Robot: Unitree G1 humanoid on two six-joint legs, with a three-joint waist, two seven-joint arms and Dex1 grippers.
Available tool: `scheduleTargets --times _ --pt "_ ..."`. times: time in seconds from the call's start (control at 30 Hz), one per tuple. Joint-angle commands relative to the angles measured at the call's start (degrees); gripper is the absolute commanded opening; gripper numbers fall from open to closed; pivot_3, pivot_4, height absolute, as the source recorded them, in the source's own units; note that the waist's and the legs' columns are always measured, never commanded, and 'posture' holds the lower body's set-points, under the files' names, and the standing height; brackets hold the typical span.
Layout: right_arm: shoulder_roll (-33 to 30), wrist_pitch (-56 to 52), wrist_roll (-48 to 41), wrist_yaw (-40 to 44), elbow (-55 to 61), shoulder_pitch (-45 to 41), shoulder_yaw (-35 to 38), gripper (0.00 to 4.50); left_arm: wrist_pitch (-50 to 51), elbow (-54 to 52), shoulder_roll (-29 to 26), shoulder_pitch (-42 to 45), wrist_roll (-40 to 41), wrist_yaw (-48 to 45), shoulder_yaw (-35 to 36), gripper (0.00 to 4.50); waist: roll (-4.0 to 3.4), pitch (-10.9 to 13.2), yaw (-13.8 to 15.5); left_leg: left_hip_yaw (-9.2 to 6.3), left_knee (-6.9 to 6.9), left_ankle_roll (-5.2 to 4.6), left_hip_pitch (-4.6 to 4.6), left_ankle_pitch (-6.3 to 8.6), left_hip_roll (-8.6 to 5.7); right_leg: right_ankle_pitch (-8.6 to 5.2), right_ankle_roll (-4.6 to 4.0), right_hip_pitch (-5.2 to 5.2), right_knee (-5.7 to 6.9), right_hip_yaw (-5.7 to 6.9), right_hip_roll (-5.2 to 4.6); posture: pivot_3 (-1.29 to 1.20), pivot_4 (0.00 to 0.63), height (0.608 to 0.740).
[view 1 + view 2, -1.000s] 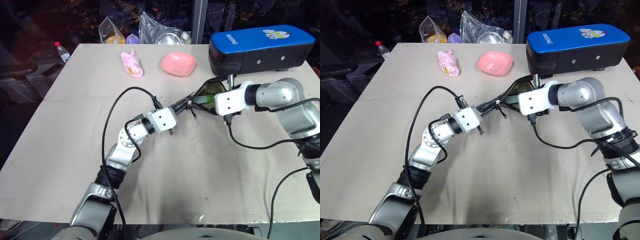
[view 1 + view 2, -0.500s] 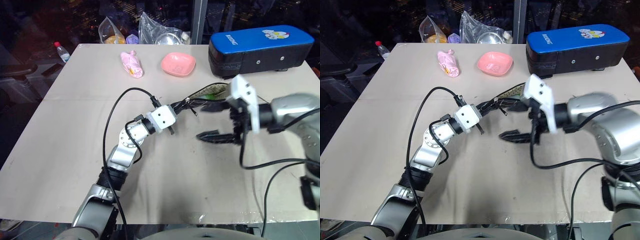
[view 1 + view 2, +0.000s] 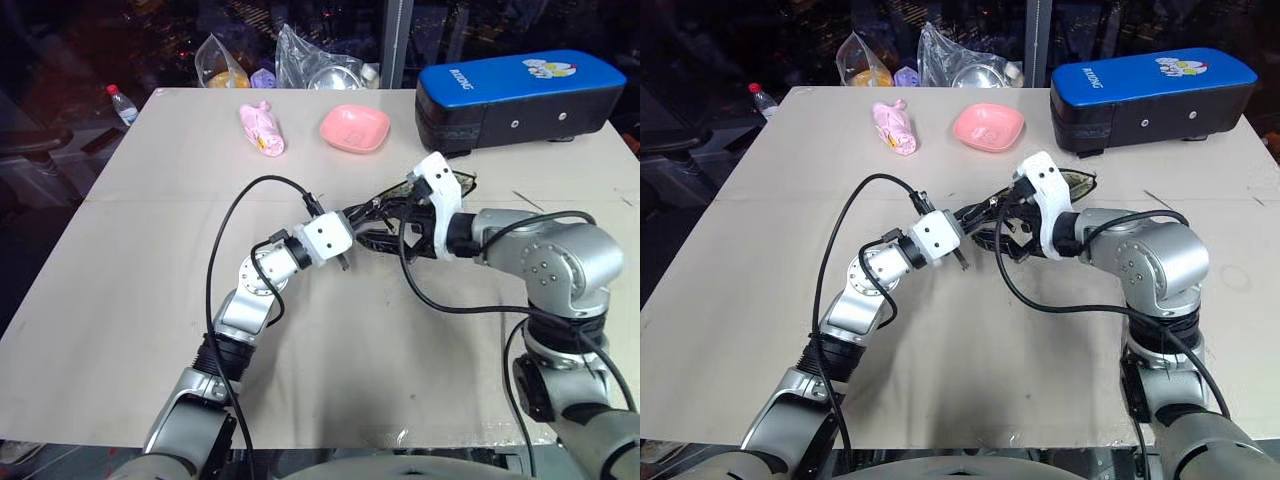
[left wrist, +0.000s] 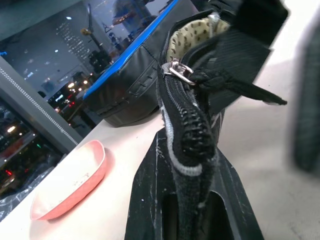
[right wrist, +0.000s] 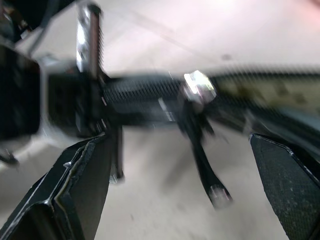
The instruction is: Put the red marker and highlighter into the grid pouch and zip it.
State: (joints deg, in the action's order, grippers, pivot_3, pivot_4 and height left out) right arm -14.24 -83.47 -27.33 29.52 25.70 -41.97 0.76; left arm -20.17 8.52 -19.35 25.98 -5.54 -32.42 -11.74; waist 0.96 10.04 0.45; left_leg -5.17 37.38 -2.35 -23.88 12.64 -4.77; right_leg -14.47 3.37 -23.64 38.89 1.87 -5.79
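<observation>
Black grid pouch (image 4: 200, 100) | end clenched in left fingers (image 4: 150, 210) | zipper pull (image 5: 200, 145) between spread right fingers (image 5: 80, 190)

Grid pouch (image 4: 192, 130): black fabric, zipper end lifted off the table mid-scene, far end trailing right toward the blue case.
Zipper: teeth closed at the near end, silver slider with dark pull hanging; beige dotted lining showing beyond.

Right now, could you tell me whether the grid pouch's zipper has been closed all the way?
No: in the left wrist view the grid pouch gapes past the zipper slider, with its beige dotted lining showing.
</observation>
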Motion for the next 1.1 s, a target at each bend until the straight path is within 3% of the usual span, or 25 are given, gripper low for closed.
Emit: scheduleTargets --times 0.03,0.2,0.33,0.6,0.9,1.1 --pt "0.7 3.5 -0.4 -1.7 -0.5 -1.6 1.0 4.43 -1.1 -2.6 0.0 0.3 -0.2 0.5 0.1 0.00 0.00 0.0 -0.1 0.00 0.00 0.00 0.00 0.00 0.00 0.00 0.00 0.00 0.00 0.00 0.00 0.00 0.150 0.734" --pt "-0.1 6.0 -0.6 -2.7 -2.1 -1.6 0.8 2.20 -1.3 -2.2 -0.2 0.2 -0.2 0.5 0.1 0.00 0.00 0.0 -0.2 0.01 0.00 -0.01 0.00 0.00 0.00 0.00 0.00 0.00 0.00 0.00 0.02 0.00 0.150 0.734" --pt "-1.2 6.6 -0.9 -3.6 -1.8 -0.8 1.2 0.15 -1.2 -2.4 -0.3 0.1 -0.3 0.7 0.1 0.00 0.00 0.0 -0.7 0.01 -0.02 -0.01 0.00 0.00 0.00 0.00 0.00 0.00 0.00 0.00 0.02 0.00 0.150 0.734" --pt "-3.2 5.0 -0.9 -6.8 0.3 0.5 3.6 0.05 -0.3 -2.9 -0.5 -0.5 -0.4 1.9 1.0 0.00 -0.01 0.0 -1.1 0.00 -0.04 -0.06 0.00 0.03 0.01 0.00 0.00 -0.01 -0.01 -0.01 0.02 0.00 0.150 0.734" --pt "-18.3 10.9 2.4 -6.6 -4.8 4.1 6.7 0.05 -1.0 -2.2 -1.7 -0.6 -1.1 2.5 1.9 0.00 0.00 0.0 -1.0 0.03 -0.04 -0.18 0.00 0.10 0.00 0.00 0.01 0.00 -0.03 0.00 0.00 0.00 0.150 0.734" --pt "-23.2 16.8 4.6 -8.9 -12.6 3.8 8.4 0.05 -1.3 -1.9 -2.0 -0.7 -1.2 2.7 2.1 0.00 0.00 0.0 -1.1 0.06 -0.04 -0.19 0.02 0.11 0.01 0.00 0.01 0.02 -0.03 -0.02 0.00 0.00 0.150 0.734"
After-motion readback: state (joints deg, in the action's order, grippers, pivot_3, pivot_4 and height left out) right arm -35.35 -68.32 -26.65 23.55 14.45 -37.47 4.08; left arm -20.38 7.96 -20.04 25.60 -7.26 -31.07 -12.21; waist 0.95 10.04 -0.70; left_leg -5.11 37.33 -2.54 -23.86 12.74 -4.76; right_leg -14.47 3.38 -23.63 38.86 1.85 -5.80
